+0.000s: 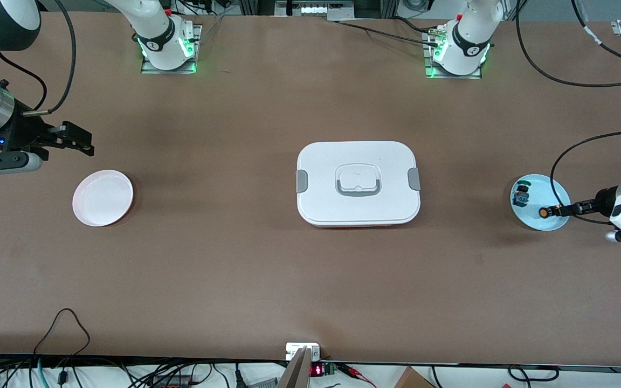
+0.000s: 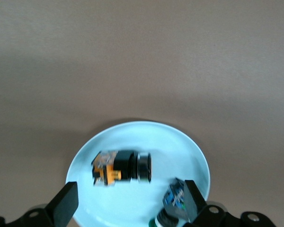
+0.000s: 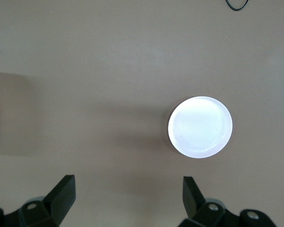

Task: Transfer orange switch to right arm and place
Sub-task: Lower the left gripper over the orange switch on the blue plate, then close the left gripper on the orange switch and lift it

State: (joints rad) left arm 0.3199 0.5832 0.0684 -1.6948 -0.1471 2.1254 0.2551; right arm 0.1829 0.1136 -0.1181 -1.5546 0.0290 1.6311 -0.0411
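The orange switch (image 1: 543,213) lies on its side on a light blue plate (image 1: 553,188) at the left arm's end of the table. In the left wrist view the switch (image 2: 123,168) has a black body and an orange part, and it lies free on the plate (image 2: 132,137). My left gripper (image 1: 563,210) is open low over the plate, its fingers (image 2: 66,207) spread either side of the switch without touching it (image 2: 130,201). My right gripper (image 1: 85,142) is open and empty, in the air by a white plate (image 1: 103,197), also in the right wrist view (image 3: 128,193).
A small dark blue-and-green component (image 1: 521,195) lies on the light blue plate, close to one left finger (image 2: 176,198). A white lidded container (image 1: 358,183) stands mid-table. The white plate (image 3: 200,126) holds nothing. Cables run along the table's near edge.
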